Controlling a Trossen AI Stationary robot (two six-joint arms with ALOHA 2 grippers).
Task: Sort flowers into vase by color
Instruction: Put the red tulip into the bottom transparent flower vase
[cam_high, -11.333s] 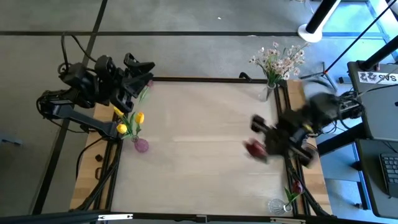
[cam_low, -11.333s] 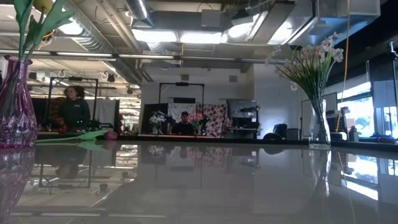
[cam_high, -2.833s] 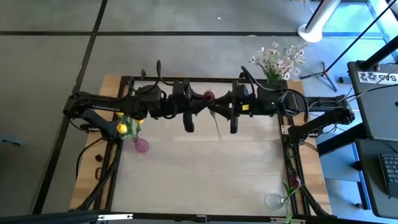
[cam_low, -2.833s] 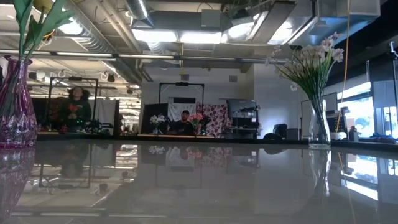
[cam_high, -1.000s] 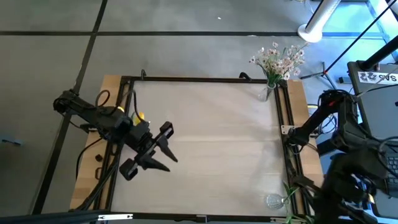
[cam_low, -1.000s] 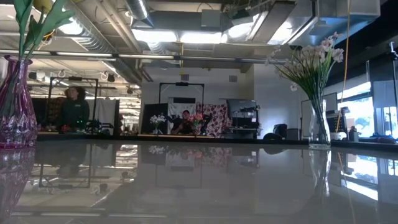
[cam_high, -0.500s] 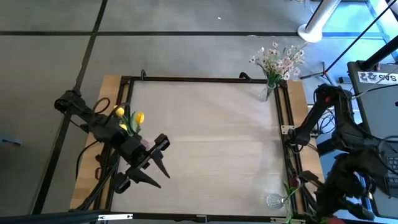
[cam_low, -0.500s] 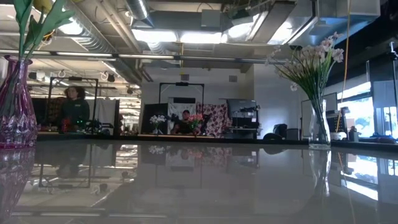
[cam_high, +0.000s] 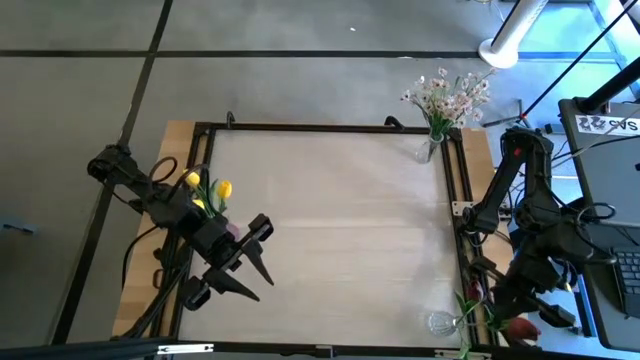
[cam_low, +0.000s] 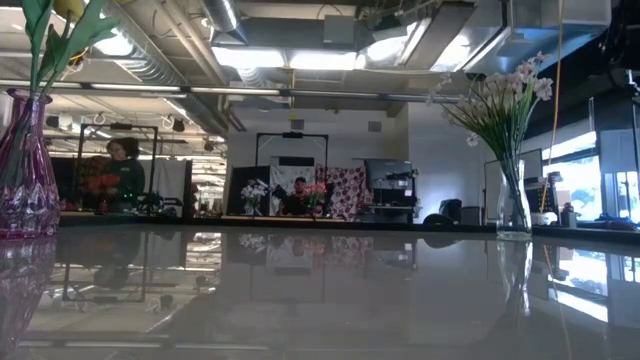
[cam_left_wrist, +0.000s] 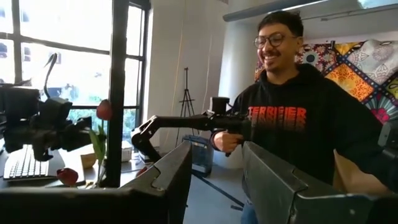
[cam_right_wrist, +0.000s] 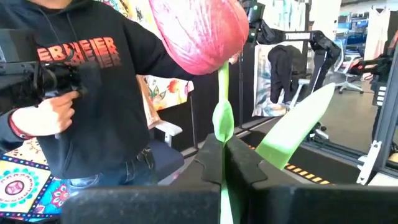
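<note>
**Right pincer grips a red tulip off the desk's near right corner**

High view: the left pincer (cam_high: 232, 272) sits over the pale wooden desk (cam_high: 340, 230) near its left edge, its fingers spread apart and holding nothing. Just beside that arm, three yellow tulips (cam_high: 208, 190) stand in a purple glass vase (cam_high: 230, 232). A spray of tiny white-pink blossoms (cam_high: 446, 96) stands in a clear vase at the far right corner. The right pincer (cam_high: 520, 322) hangs beyond the desk's right edge, near a clear glass vase (cam_high: 441, 323) at the near right corner, with a dark red tulip (cam_high: 518, 328) at its tip.

Low view: the purple vase stands at the left, the blossom vase at the right; no arm shows.

Left wrist view: both dark fingers (cam_left_wrist: 168, 177) stand well apart, empty. Beyond them a person in a black hoodie (cam_left_wrist: 292, 118) holds a handle.

Right wrist view: the fingers are closed tight on the tulip's green stem (cam_right_wrist: 222, 118), the bloom upright above them.
</note>
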